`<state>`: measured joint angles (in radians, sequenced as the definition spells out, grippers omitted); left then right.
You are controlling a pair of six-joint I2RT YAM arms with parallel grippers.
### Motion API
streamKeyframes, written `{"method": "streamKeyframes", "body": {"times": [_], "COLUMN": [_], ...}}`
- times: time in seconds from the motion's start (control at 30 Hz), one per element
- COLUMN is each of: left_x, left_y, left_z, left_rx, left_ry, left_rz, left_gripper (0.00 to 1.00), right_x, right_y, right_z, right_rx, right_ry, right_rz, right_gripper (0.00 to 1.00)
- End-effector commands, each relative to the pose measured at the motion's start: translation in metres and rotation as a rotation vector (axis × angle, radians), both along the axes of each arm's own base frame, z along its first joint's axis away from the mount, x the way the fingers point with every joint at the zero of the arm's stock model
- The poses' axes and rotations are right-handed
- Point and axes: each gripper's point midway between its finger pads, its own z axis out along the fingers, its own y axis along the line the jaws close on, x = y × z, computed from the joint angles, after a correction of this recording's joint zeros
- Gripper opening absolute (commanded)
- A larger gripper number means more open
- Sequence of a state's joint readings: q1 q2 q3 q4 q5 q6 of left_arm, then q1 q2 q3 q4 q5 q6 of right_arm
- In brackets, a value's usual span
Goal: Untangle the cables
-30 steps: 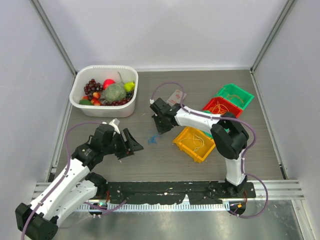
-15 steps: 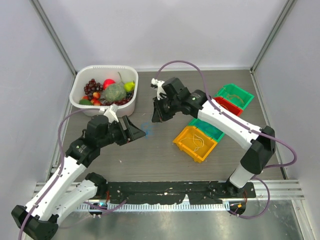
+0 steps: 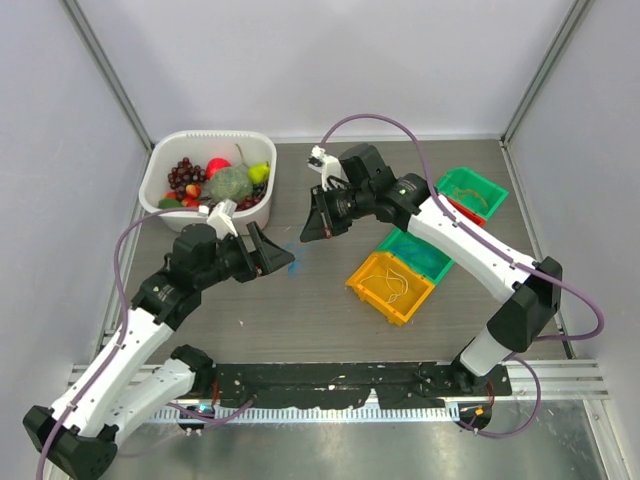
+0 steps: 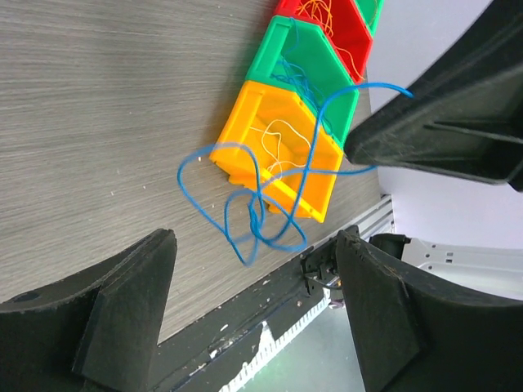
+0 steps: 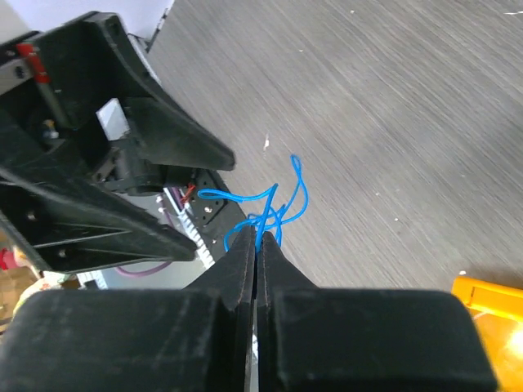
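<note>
You are holding the tangled blue cable (image 4: 261,220) pinched in the right tool (image 5: 256,233); the spread left tool (image 4: 255,237) is likely needing a loop next.

The grey wood-grain table (image 3: 300,320) carried a white oval plastic tub (image 3: 245,224), which stood beyond the left gripper (image 3: 272,252) and to its left. To the right of the right gripper (image 3: 308,232), four small plastic bins stood in a diagonal row: yellow bin (image 3: 372,285), teal-green bin (image 3: 425,262), red bin (image 4: 358,57), green bin (image 3: 490,190).
</note>
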<state>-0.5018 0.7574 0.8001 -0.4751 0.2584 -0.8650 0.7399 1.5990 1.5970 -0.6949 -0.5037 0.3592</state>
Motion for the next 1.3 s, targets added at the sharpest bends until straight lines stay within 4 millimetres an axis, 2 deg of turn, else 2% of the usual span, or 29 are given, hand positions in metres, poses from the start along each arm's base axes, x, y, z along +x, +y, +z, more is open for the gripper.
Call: {"method": "streamKeyframes", "body": {"times": [0.0,0.1,0.23,0.27,0.3,0.37,0.4,0.43,0.5,0.57,0.67,0.7,0.87,1.0,1.1,1.27], "left_x": [0.013,0.016,0.018,0.021,0.021,0.027,0.028,0.028,0.029,0.027,0.019,0.016,-0.014,-0.028,-0.033,-0.031], "left_y": [-0.010,-0.014,-0.016,-0.014,-0.006,0.014,0.022,0.027,0.031,0.029,0.023,0.022,0.008,0.007,0.012,0.010], "left_z": [0.010,0.005,-0.017,-0.031,-0.051,-0.089,-0.106,-0.118,-0.125,-0.114,-0.075,-0.068,0.007,0.056,0.080,0.101], "left_rx": [-0.045,-0.038,-0.005,0.024,0.076,0.172,0.185,0.173,0.127,0.110,0.046,0.032,-0.187,-0.352,-0.389,-0.375], "left_ry": [-0.046,-0.022,0.032,0.053,0.099,0.160,0.199,0.234,0.252,0.201,0.057,0.031,-0.193,-0.303,-0.366,-0.385], "left_rz": [-0.013,-0.026,-0.034,-0.020,0.015,0.096,0.126,0.143,0.156,0.128,0.063,0.051,-0.064,-0.072,-0.058,-0.072], "left_gripper": [0.83,0.83,0.82,0.81,0.79,0.74,0.73,0.70,0.64,0.60,0.57,0.57,0.81,0.86,0.88,0.89], "right_x": [-0.010,-0.012,-0.015,-0.018,-0.020,-0.026,-0.027,-0.031,-0.033,-0.034,-0.029,-0.027,-0.026,-0.022,-0.020,-0.019], "right_y": [0.011,0.017,0.022,0.024,0.025,0.025,0.025,0.023,0.019,0.015,0.010,0.009,0.009,0.006,0.003,0.002], "right_z": [0.046,0.059,0.083,0.097,0.103,0.132,0.140,0.155,0.174,0.185,0.180,0.181,0.178,0.172,0.170,0.166], "right_rx": [0.151,0.205,0.288,0.326,0.344,0.407,0.425,0.455,0.487,0.494,0.475,0.476,0.470,0.460,0.451,0.444], "right_ry": [-0.006,0.004,0.038,0.026,0.041,0.029,0.023,0.021,-0.007,-0.034,-0.032,-0.036,-0.048,-0.043,-0.045,-0.047], "right_rz": [0.025,0.020,0.012,0.028,0.025,0.043,0.049,0.053,0.048,0.039,0.022,0.018,0.040,0.030,0.022,0.011], "right_gripper": [0.01,0.01,0.01,0.01,0.01,0.01,0.01,0.01,0.01,0.01,0.01,0.01,0.01,0.01,0.01,0.01]}}
